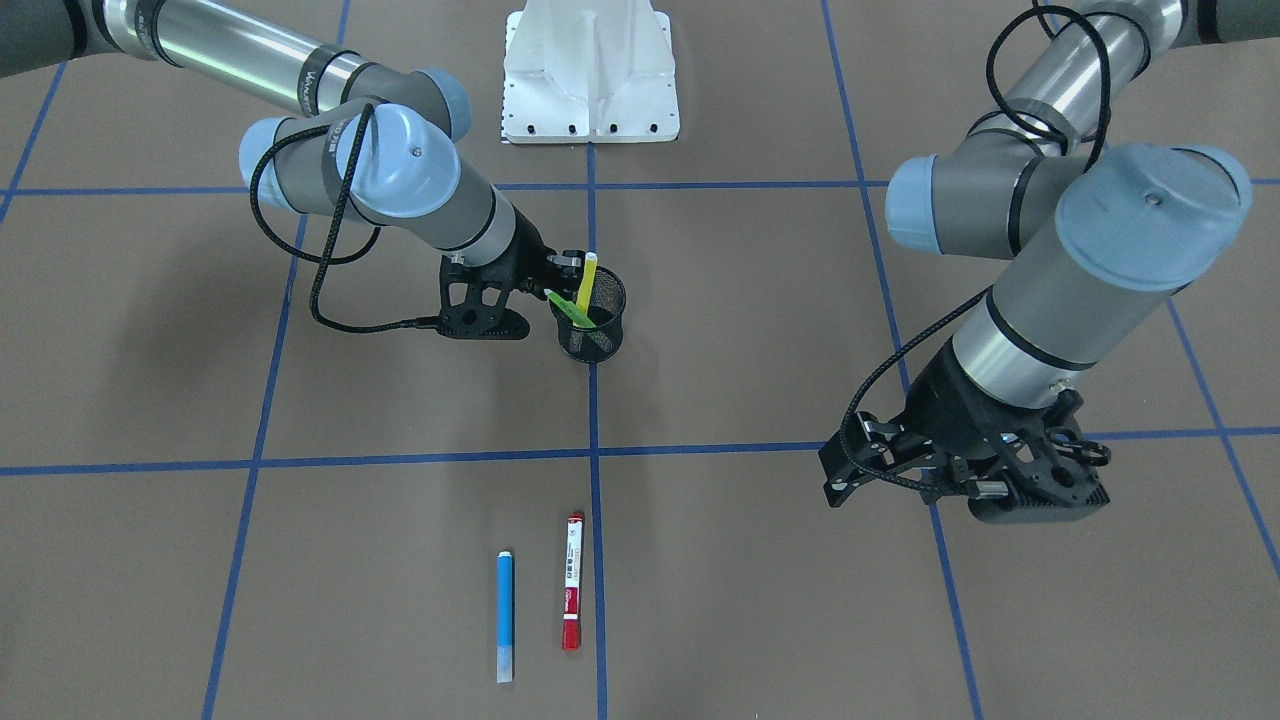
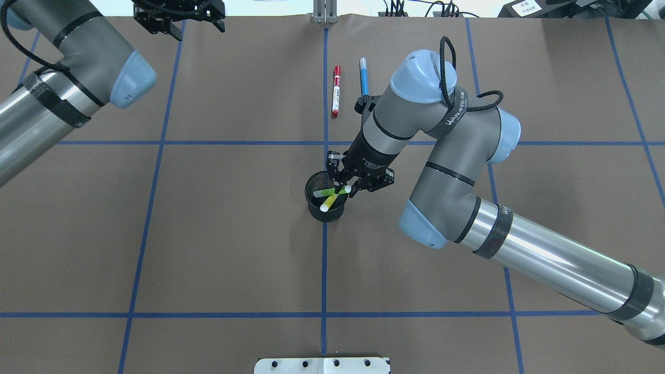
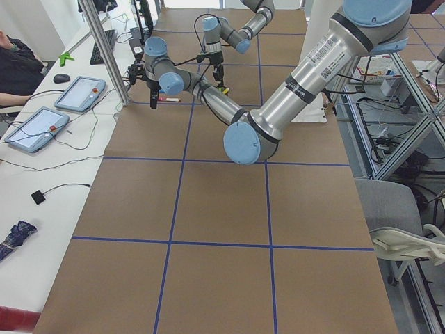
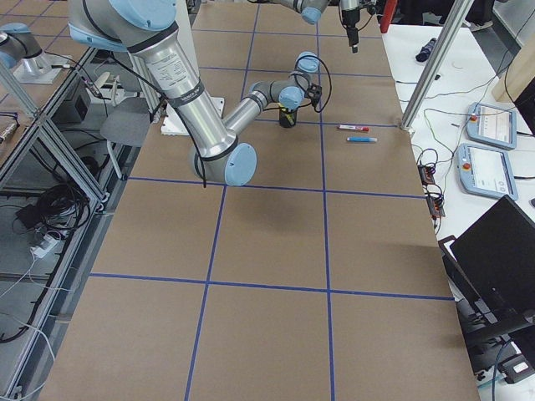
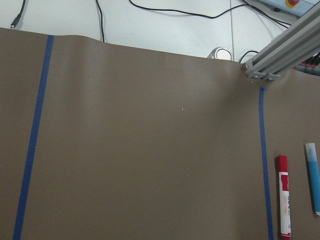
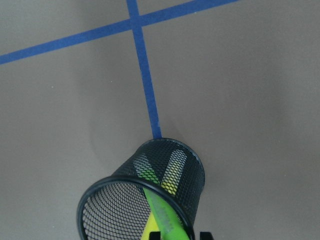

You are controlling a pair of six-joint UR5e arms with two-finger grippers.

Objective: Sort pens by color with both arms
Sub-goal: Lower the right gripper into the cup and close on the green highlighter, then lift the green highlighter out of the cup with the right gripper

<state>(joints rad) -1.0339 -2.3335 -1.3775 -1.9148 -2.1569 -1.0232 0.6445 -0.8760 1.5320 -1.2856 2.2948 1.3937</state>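
My right arm [image 2: 415, 104] reaches to the black mesh cup [image 1: 600, 345] near the middle of the brown bench [image 1: 750, 330]. The cup holds two pens. The yellow pen [image 1: 587, 282] leans up out of the rim, and the green pen [image 6: 162, 210] crosses it.

My right wrist camera shows the green pen's upper end running up between my right jaws. It does not show whether they pinch the pen, so I cannot tell. The overhead view shows the two pale pen ends fanned apart above the rim.

My left arm [image 1: 1080, 270] hangs well apart from the cup. The overhead view shows my left jaws spread wide with nothing in them. My left wrist camera shows none of the jaws, only the red pen [image 5: 283, 200] and blue pen [image 5: 313, 180] at its lower right edge. The front view shows both pens whole, lying parallel and apart on the bench, the red one just beside a blue tape line [image 1: 592, 420].
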